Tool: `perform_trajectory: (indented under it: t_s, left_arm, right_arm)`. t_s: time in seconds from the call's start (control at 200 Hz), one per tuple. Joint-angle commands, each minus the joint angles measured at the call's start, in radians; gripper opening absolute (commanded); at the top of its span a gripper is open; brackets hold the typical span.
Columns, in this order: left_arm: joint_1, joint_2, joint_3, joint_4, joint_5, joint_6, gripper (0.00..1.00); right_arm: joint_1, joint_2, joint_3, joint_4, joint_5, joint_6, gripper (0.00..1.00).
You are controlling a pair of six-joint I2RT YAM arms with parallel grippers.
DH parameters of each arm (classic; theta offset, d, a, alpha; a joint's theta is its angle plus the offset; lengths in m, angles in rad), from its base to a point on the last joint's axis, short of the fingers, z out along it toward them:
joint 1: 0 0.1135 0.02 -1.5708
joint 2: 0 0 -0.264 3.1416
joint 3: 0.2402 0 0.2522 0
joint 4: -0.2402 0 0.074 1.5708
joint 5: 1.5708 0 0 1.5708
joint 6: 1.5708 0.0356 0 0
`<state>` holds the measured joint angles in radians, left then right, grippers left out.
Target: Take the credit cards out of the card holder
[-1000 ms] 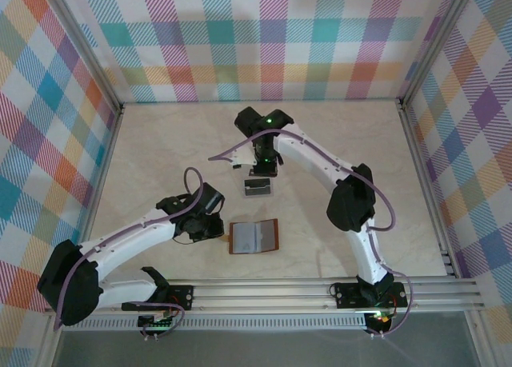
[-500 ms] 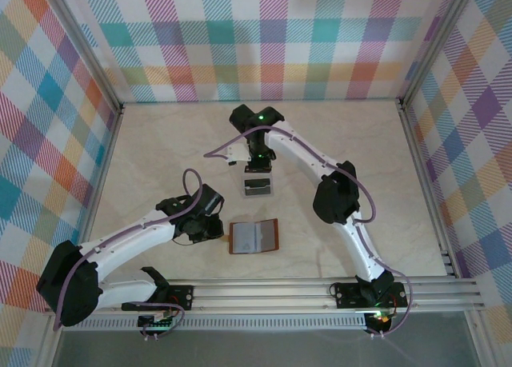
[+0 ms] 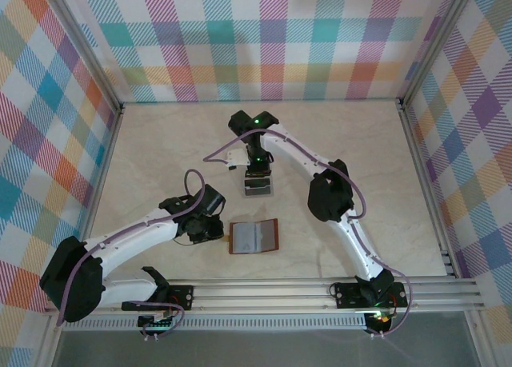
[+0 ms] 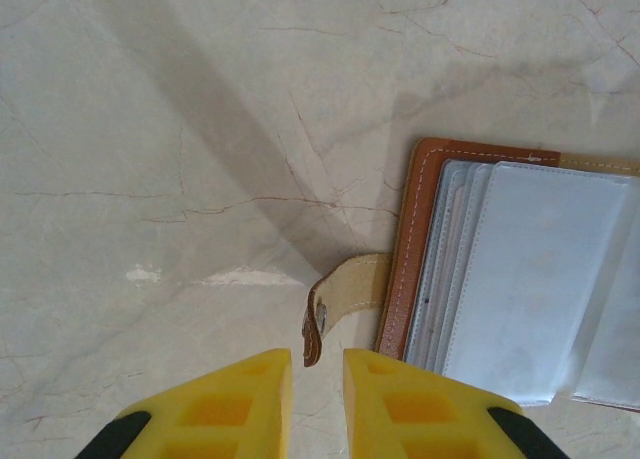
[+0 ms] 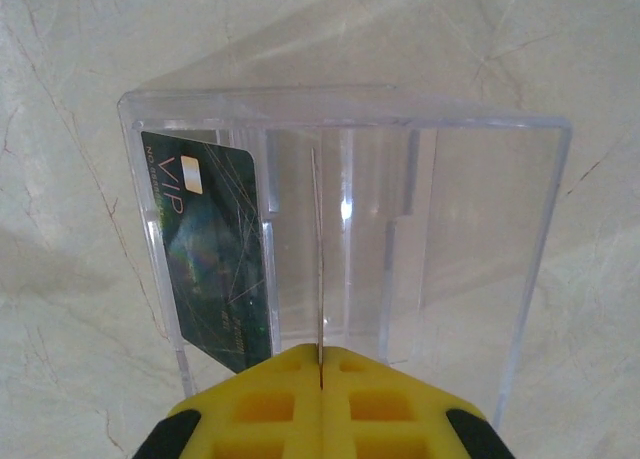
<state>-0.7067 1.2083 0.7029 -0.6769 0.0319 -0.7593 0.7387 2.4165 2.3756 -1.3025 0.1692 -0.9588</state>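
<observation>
Finds the right arm (image 3: 328, 197) folded in closer toward the card holder (image 3: 254, 236) than 1 second ago, its elbow drawn leftward. Finds the holder, the clear box (image 3: 258, 187) beyond it and the left tool (image 4: 317, 361) where they were.

Sees the box's near wall cut off by the right tool (image 5: 320, 367) in the right wrist view, and the holder's right part running out of the left wrist view. Cannot tell the colour of the thin card (image 5: 318, 249), seen edge-on only.

Finds the right tool on the far side of the holder, pressed together on that thin card's upper edge, above the box. Finds 1 dark card (image 5: 210, 259) marked VIP standing inside the box, beside the clamped one. Finds the left tool just left of the holder, fingers narrowly apart, with the snap tab (image 4: 335, 299) curling up at the mouth of the gap. Shows the holder lying open on the worktop (image 3: 160, 143), clear pockets up.
</observation>
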Motion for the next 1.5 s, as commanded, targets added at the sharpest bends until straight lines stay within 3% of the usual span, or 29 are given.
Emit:
perform_trajectory:
  t_s: [0.0,0.76,1.035,1.495]
  left_arm:
    - [-0.009,0.006,-0.011,-0.003,-0.010,-0.005,0.21]
    - [-0.003,0.002,-0.003,-0.030,-0.038,0.007,0.21]
    - [-0.001,0.002,0.000,-0.030,-0.035,0.014,0.21]
    - [-0.002,0.007,-0.002,-0.026,-0.030,0.015,0.21]
  right_arm:
    - [-0.007,0.024,0.033,-0.009,-0.041,-0.014,0.02]
    - [-0.016,0.022,0.032,0.057,-0.012,-0.029,0.15]
    - [-0.020,0.001,0.032,0.078,0.018,-0.026,0.16]
    - [-0.024,0.028,0.031,0.005,-0.075,-0.010,0.11]
